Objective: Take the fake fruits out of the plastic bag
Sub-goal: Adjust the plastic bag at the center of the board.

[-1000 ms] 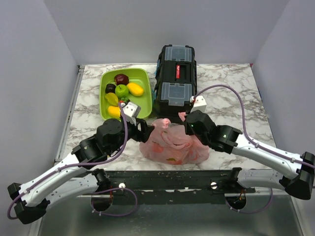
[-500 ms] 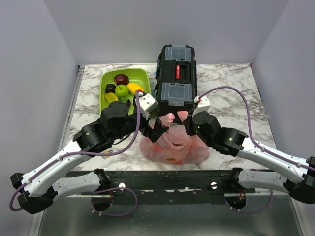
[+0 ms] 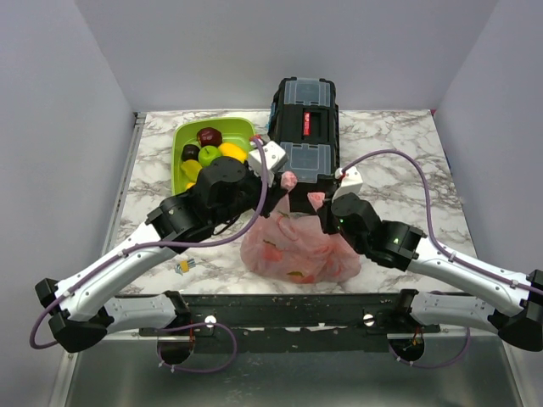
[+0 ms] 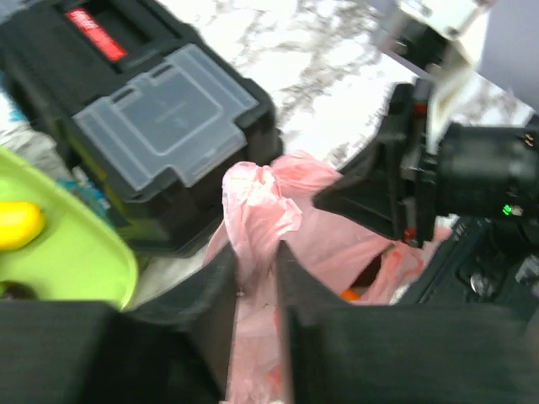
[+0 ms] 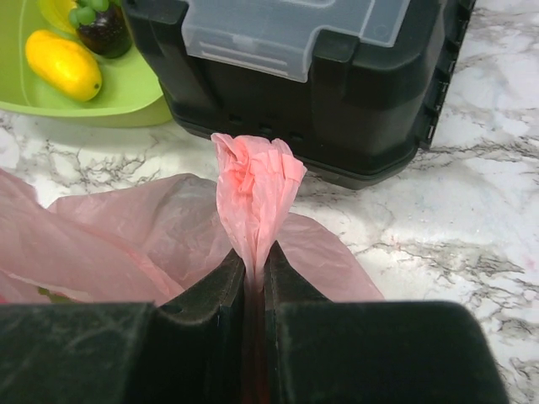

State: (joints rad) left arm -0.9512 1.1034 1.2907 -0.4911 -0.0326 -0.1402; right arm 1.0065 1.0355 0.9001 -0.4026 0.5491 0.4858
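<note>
Marble-top table [image 3: 390, 136] carries lime-green tray [image 3: 181, 140], black toolbox [image 3: 304, 127], pink plastic bag [image 3: 297, 246], small unidentifiable item [image 3: 183, 265] front-left.

Plastic bag [image 3: 297, 246]: translucent pink, with orange and red patches of the fake fruits [image 3: 295, 273] showing through. Toolbox [image 3: 303, 136]: black, with clear grey lid panels and a red label. Tray [image 3: 242, 131]: lime green, holding a dark maroon apple [image 3: 209, 136], a bright green apple [image 3: 209, 156] and a yellow fruit [image 3: 232, 152]. Table [image 3: 382, 140]: white marble pattern with grey veins. Walls [image 3: 51, 127]: plain pale grey.
</note>
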